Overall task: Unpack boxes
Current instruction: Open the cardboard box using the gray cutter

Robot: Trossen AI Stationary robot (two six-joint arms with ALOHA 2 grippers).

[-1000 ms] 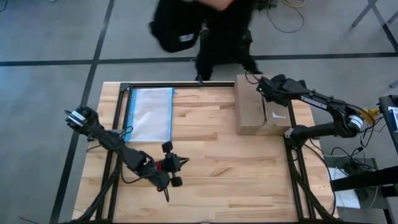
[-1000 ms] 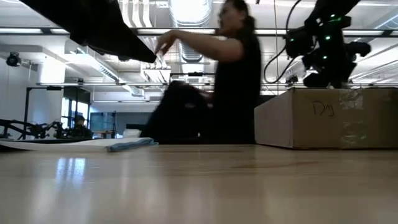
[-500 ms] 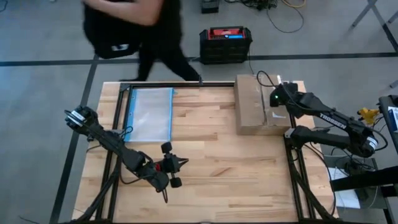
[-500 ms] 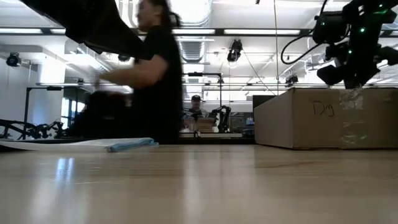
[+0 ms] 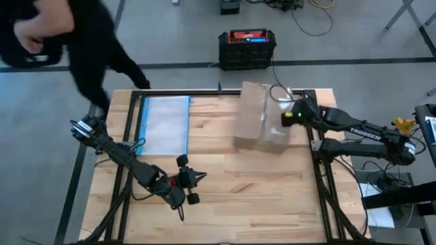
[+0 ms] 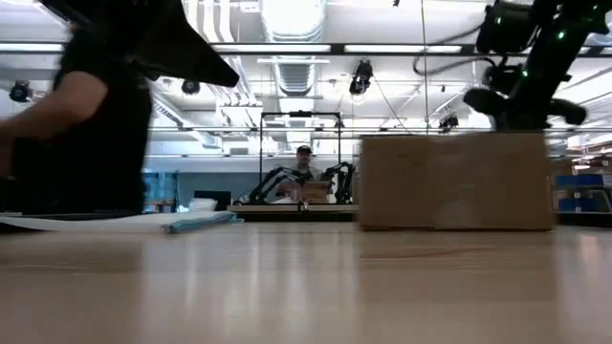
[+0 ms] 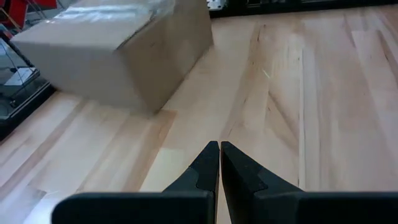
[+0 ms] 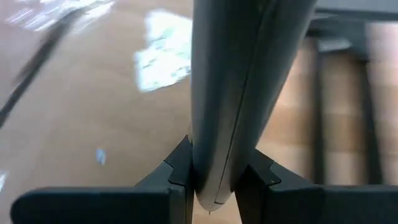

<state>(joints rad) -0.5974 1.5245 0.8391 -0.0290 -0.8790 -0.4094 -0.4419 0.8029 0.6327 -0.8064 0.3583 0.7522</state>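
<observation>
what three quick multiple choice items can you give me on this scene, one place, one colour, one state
1. Where on the table does the clear bag lie? A left side B right side C middle
2. What colour is the top of the floor crate? A green B red C white
3. The left pincer is: A wide open B shut, empty C gripping the bag

1 A: it lies flat along the left side, seen from above. 2 B: its lid shows red. 3 B: its fingertips meet with nothing between.

Bright overhead ceiling lights (image 6: 287,19); person (image 5: 68,34), box (image 5: 261,119) motion-blurred.
</observation>
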